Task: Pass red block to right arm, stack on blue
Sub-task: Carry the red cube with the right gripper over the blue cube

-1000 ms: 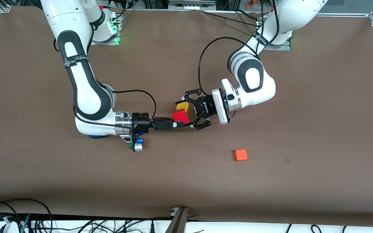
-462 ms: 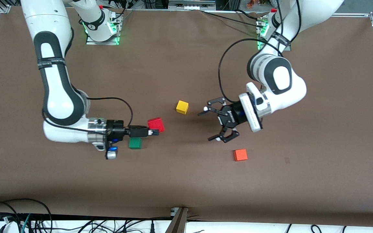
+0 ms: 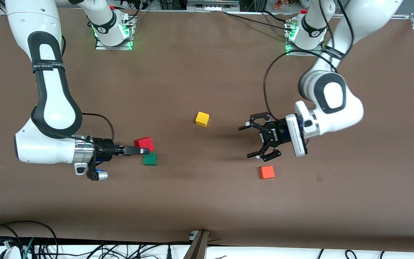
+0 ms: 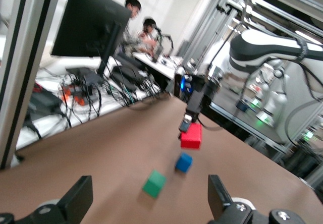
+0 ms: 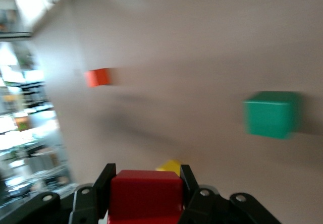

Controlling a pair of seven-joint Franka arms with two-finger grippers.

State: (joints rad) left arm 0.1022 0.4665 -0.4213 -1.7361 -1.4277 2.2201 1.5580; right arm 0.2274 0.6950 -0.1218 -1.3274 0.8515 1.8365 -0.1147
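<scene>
My right gripper (image 3: 142,148) is shut on the red block (image 3: 144,143) and holds it well above the table, beside the green cube (image 3: 150,159). In the right wrist view the red block (image 5: 145,193) sits between the black fingers (image 5: 104,183). The blue cube is hidden under the right wrist in the front view. It shows in the left wrist view (image 4: 184,162), on the table below the held red block (image 4: 192,135). My left gripper (image 3: 249,141) is open and empty, over bare table above the orange-red cube (image 3: 266,172).
A yellow cube (image 3: 202,119) lies mid-table between the two grippers. The green cube also shows in the left wrist view (image 4: 154,183) and the right wrist view (image 5: 271,114). The brown table (image 3: 207,201) is bare toward the front camera.
The left gripper let go of the red block and drew back toward its own end. The right gripper carried the red block from beside the yellow cube to beside the green cube.
</scene>
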